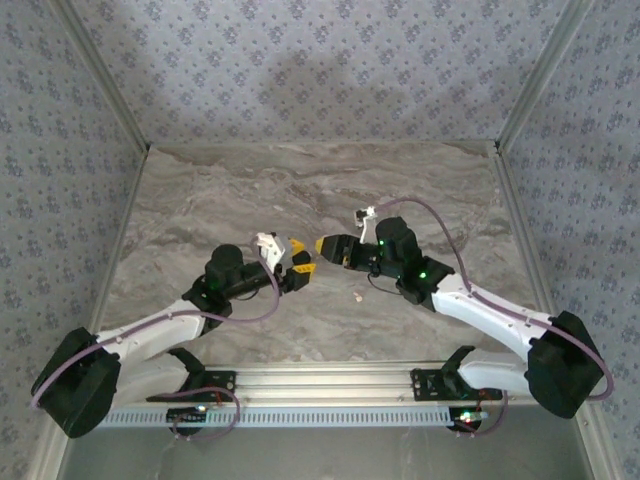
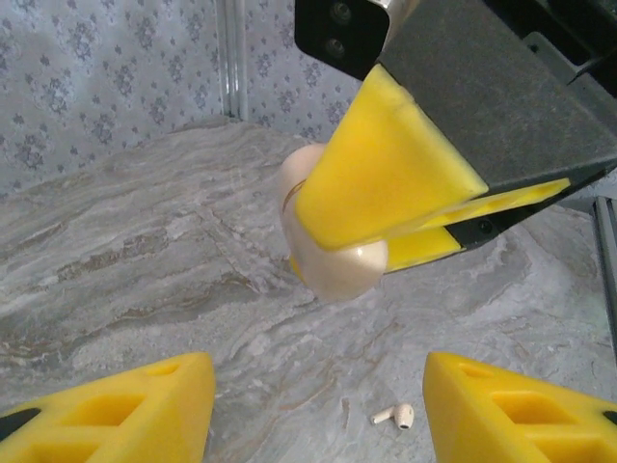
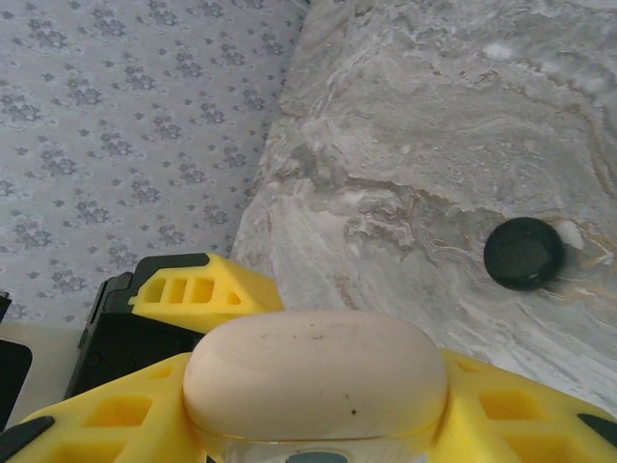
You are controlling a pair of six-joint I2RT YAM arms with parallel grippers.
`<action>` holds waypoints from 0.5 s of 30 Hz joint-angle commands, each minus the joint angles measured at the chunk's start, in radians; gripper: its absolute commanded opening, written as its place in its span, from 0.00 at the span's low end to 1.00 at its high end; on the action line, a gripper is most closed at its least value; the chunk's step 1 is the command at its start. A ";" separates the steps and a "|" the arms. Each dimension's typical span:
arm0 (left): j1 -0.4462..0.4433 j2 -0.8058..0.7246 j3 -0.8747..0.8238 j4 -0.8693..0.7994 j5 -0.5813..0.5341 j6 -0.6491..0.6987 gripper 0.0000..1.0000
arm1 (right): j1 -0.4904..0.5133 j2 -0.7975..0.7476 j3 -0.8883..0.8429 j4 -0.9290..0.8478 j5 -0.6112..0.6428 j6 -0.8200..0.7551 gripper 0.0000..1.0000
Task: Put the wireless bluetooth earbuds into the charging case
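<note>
Top view looks down on the charging case (image 3: 315, 371) from high behind, far, whole bench (image 1: 300, 190) in frame; both wrist views sit close to the case from opposite sides, sharing it.

No legible text, label or number on any surface

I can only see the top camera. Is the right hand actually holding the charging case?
Observer: Yes. In the right wrist view the charging case sits clamped between the yellow fingers of the right hand.
Operator: And that pale speck near it?
Observer: An earbud, lying on its side; the left wrist view shows its stem.
Operator: What about the left hand?
Observer: Open, holding nothing.
</note>
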 commanded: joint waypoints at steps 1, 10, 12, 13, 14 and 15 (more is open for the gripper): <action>-0.010 0.000 0.030 0.065 -0.021 0.026 0.59 | 0.012 0.015 0.042 0.063 -0.016 0.026 0.50; -0.019 0.025 0.060 0.072 -0.026 0.030 0.60 | 0.048 0.039 0.060 0.088 -0.020 0.049 0.50; -0.019 0.030 0.061 0.085 -0.029 0.025 0.60 | 0.054 0.039 0.059 0.088 -0.016 0.051 0.50; -0.021 0.032 0.062 0.091 -0.029 0.023 0.60 | 0.059 0.040 0.059 0.088 -0.015 0.053 0.50; -0.021 0.034 0.064 0.094 -0.030 0.018 0.60 | 0.064 0.041 0.058 0.090 -0.013 0.056 0.50; -0.024 0.036 0.066 0.096 -0.029 0.014 0.60 | 0.068 0.043 0.057 0.091 -0.013 0.057 0.50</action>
